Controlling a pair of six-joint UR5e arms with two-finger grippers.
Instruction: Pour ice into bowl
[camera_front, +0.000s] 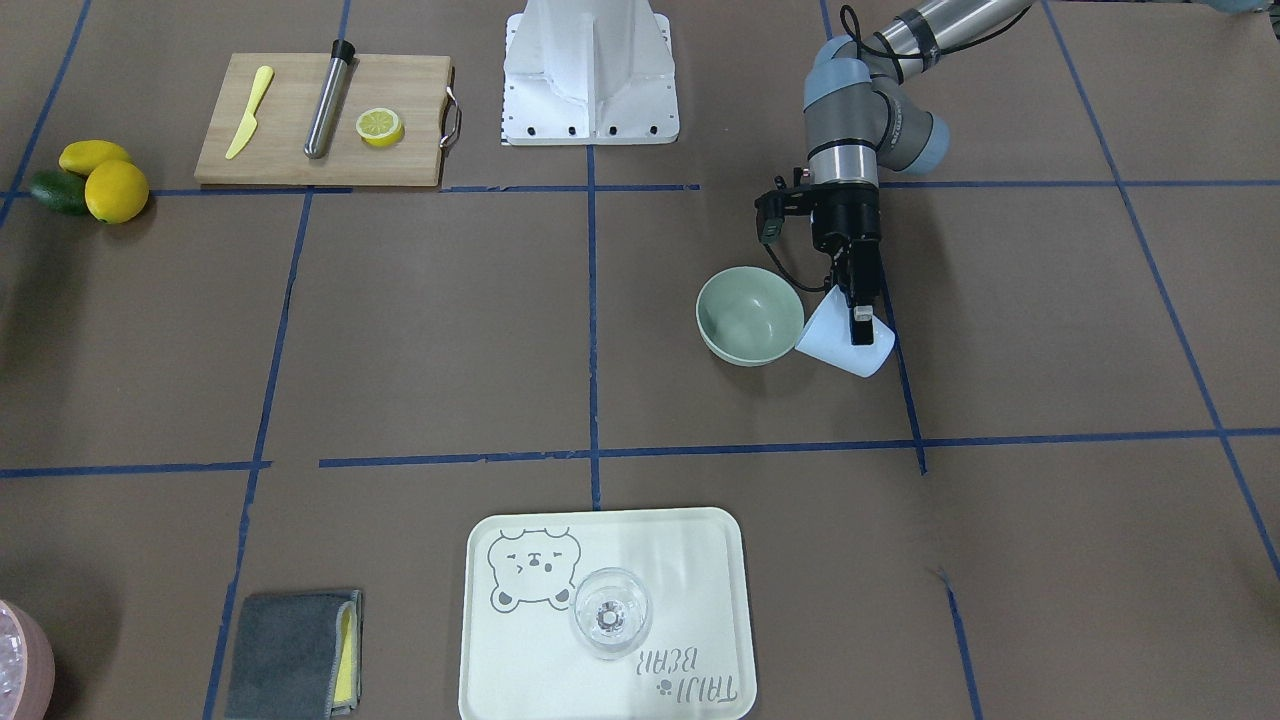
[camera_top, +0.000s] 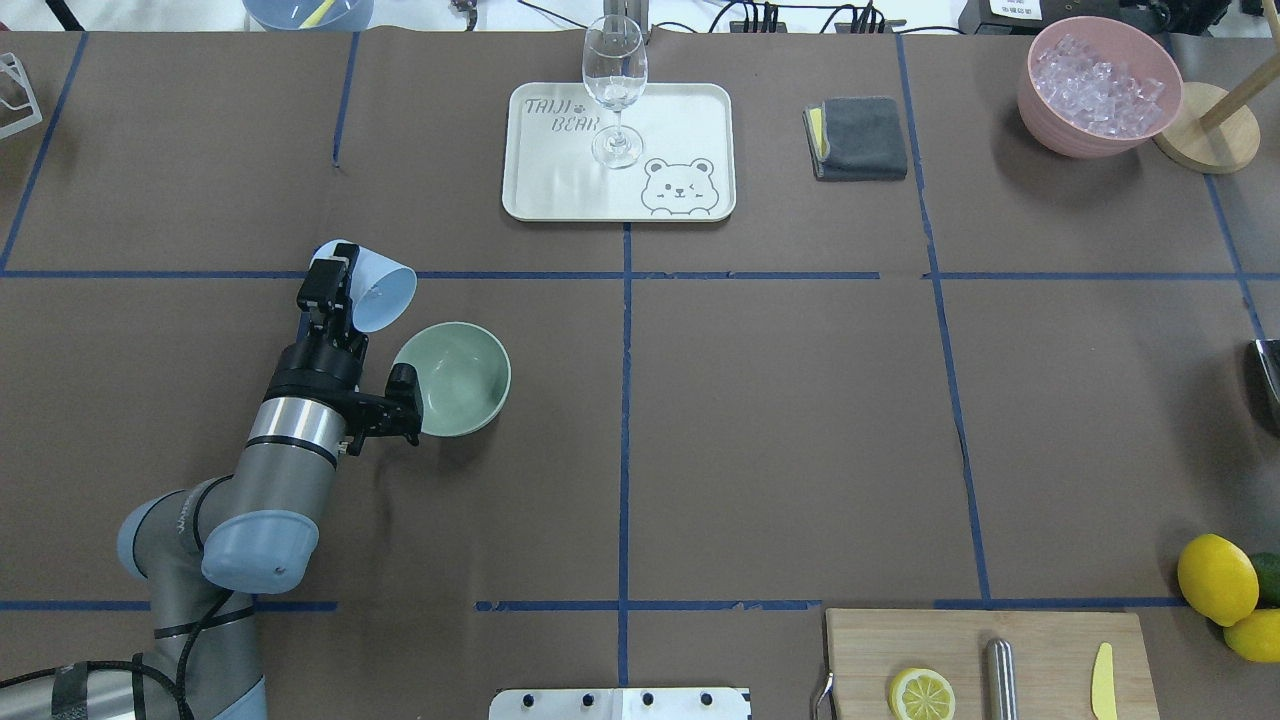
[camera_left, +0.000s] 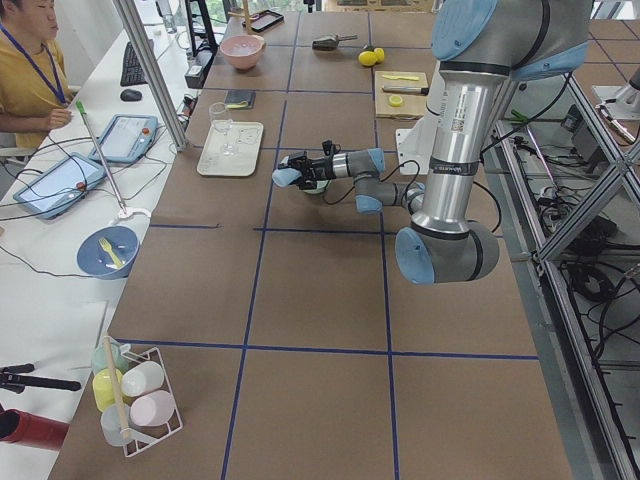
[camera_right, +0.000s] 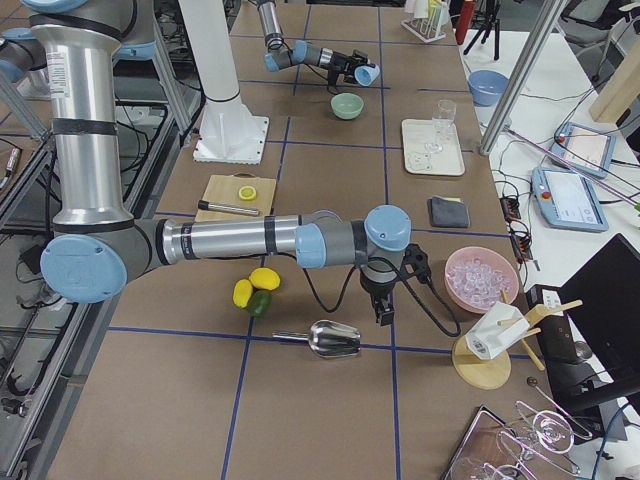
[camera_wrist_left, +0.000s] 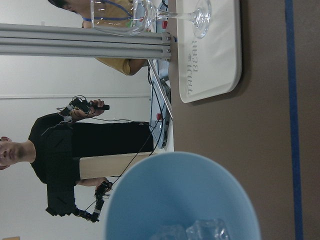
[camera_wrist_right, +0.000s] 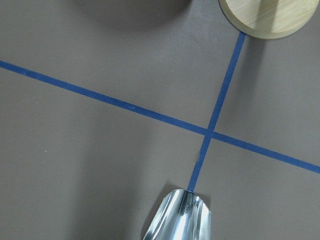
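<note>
My left gripper (camera_top: 335, 275) is shut on a light blue cup (camera_top: 378, 288) and holds it tilted on its side, mouth toward the pale sage-green bowl (camera_top: 455, 378). The cup's rim is right beside the bowl's rim (camera_front: 750, 315) in the front view. A few clear ice cubes (camera_wrist_left: 200, 231) lie inside the cup in the left wrist view. The bowl looks empty. My right gripper (camera_right: 383, 310) shows only in the exterior right view, above the table near a metal scoop (camera_right: 335, 340); it is open.
A pink container (camera_top: 1040, 100) full of ice stands at the far right beside a wooden stand (camera_top: 1205, 140). A white tray (camera_top: 560, 180) bears a wine glass (camera_top: 613, 80). A grey cloth (camera_top: 858, 138), a cutting board (camera_top: 1040, 640) and lemons (camera_top: 1215, 578) lie around.
</note>
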